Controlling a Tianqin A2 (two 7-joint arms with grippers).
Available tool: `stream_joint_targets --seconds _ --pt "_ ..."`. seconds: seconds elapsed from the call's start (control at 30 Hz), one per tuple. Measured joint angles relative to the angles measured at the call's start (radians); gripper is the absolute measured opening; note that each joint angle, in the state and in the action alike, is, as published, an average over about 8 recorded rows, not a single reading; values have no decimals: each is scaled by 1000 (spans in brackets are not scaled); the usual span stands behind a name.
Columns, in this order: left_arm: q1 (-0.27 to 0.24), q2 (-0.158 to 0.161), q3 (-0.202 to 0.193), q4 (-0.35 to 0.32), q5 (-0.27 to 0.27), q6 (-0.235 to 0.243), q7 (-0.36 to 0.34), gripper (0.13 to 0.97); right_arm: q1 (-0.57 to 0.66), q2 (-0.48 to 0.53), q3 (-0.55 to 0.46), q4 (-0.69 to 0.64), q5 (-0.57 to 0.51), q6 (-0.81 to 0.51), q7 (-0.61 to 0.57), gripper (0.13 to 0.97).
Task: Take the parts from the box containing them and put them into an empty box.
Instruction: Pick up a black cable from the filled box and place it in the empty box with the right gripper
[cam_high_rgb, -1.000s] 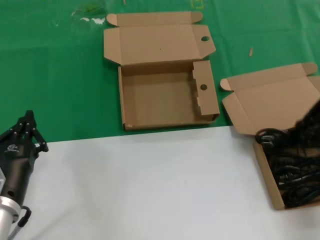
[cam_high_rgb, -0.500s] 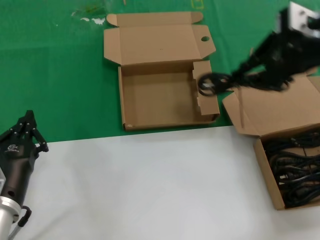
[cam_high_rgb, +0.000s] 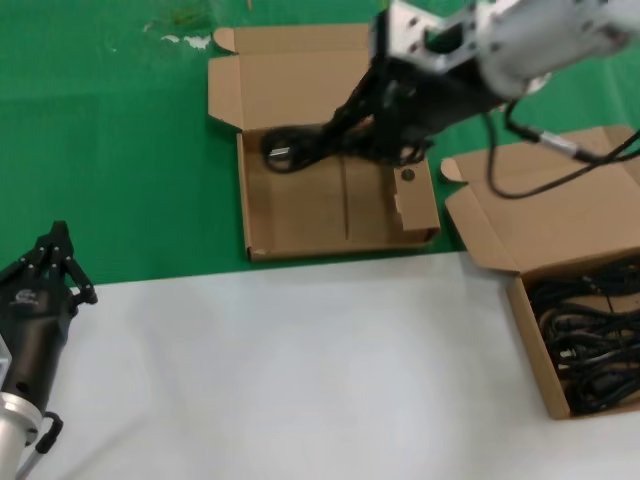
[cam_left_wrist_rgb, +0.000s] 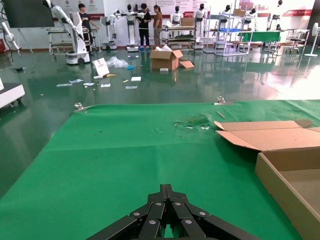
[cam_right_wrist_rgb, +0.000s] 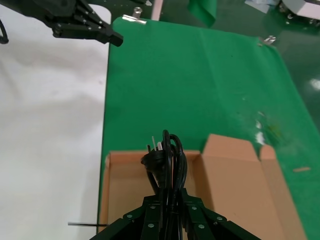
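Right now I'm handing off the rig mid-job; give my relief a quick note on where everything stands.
Right gripper: shut on one coiled cable, held above the empty box, not yet released.
Left gripper: shut, holds nothing, parked at the near left over the edge of the white sheet.
Source box at the far right holds a heap of cables.
Done: one cable lifted out and carried across.
Left: lower and release it in the empty box, then move the rest the same way.
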Motion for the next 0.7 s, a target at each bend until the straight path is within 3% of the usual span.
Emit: stream_joint_targets --seconds 0.7 --pt "0 0 0 0 0 0 0 140 21 -215 -58 -490 -40 258 -279 191"
